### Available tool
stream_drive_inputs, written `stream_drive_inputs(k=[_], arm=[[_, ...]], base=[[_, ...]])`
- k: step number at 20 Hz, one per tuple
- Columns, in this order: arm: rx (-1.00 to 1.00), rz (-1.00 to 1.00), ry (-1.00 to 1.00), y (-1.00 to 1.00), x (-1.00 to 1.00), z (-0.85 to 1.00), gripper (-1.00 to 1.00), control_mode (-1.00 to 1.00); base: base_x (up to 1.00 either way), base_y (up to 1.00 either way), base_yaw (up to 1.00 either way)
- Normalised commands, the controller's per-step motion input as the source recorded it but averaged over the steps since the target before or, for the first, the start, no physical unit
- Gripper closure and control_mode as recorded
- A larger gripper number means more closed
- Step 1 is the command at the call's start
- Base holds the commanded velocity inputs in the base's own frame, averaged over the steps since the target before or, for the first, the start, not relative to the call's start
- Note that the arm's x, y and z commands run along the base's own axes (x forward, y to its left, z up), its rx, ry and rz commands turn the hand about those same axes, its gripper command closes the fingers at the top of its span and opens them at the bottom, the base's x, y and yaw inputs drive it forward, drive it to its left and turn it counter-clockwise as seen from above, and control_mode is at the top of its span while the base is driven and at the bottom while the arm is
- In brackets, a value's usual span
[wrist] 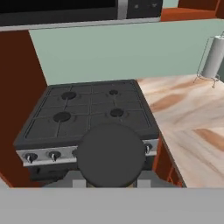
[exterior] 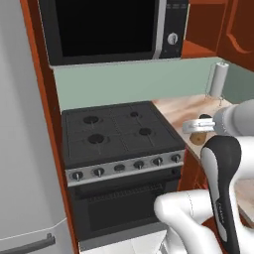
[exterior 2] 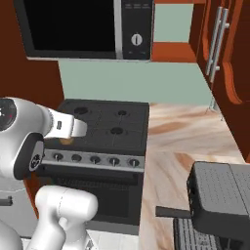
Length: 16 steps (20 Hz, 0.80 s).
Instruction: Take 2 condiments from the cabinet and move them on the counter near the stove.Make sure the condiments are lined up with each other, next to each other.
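Locate the pincer (exterior: 198,130) in the air in front of the stove (exterior: 119,131), not yet above the counter. Treat it as clamped on the black-capped condiment (exterior: 198,139): fingertips hidden behind the bottle, brown body hanging free beneath the hand, touching nothing below. In the hand view, read the round dark cap (wrist: 111,155) end-on, so take the bottle's long axis as running along the camera line, roughly upright. For the coming placement, look for bare surface (wrist: 192,122) to the right of the cap, beside the stove (wrist: 87,109); judge a shift forward and rightward, then a straight descent. Keep clear of the paper-towel roll (wrist: 214,59) at the back wall. No legible brand, label or writing on the bottle or on the microwave (exterior: 109,27); only 1 unmarked dial there.
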Motion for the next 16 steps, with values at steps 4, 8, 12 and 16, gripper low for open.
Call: stream_drive_inputs(k=[4, 8, 12, 16], arm=[[0.00, 0.00, 0.00, 0.00, 0.00, 0.00, 1.00, 1.00], [0.00, 0.00, 0.00, 0.00, 0.00, 0.00, 1.00, 1.00], [0.00, 0.00, 0.00, 0.00, 0.00, 0.00, 1.00, 1.00], [0.00, 0.00, 0.00, 0.00, 0.00, 0.00, 1.00, 1.00]], base=[[0.78, -0.49, 0.12], [0.76, -0.41, 0.10], [0.82, -0.30, 0.06], [0.79, -0.02, 0.06]])
